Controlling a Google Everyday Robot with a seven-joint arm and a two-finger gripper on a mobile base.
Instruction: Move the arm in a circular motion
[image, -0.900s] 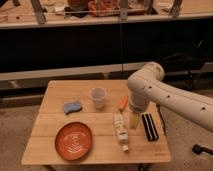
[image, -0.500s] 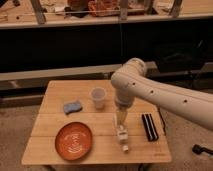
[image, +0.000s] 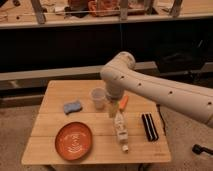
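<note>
Circling seems in hand — arm (image: 150, 87) enters from the right, pincer (image: 113, 108) at frame centre beside the cup (image: 98, 98), clenched or released I cannot tell; next arc must clear that cup.

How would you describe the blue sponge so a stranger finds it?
On the wooden table, look at the left half, behind the orange plate. The sponge lies there, left of the cup and the gripper hanging beside it. It alone is blue.
</note>
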